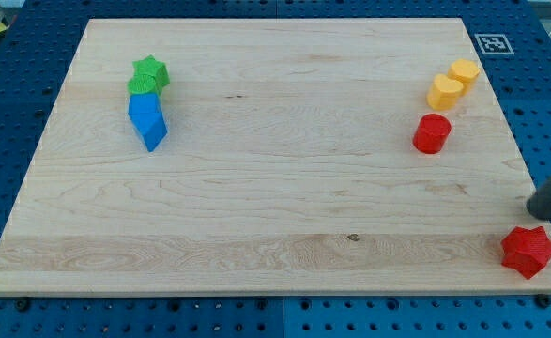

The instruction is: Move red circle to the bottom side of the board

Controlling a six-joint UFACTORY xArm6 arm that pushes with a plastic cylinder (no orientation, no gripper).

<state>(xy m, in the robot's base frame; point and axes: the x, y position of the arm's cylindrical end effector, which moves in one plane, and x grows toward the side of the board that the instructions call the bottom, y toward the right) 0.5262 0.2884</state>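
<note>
The red circle (432, 133) stands on the wooden board (275, 169) at the view's right, just below two yellow blocks. My tip (538, 212) is the end of a dark rod entering from the view's right edge. It sits near the board's bottom right corner, just above a red star (529, 251). The tip is well below and to the right of the red circle, apart from it.
A yellow block (445, 92) and another yellow block (465, 72) lie at the top right. A green star (150, 70), a green block (142, 87), a blue cube (145, 109) and a blue block (152, 132) cluster at the upper left.
</note>
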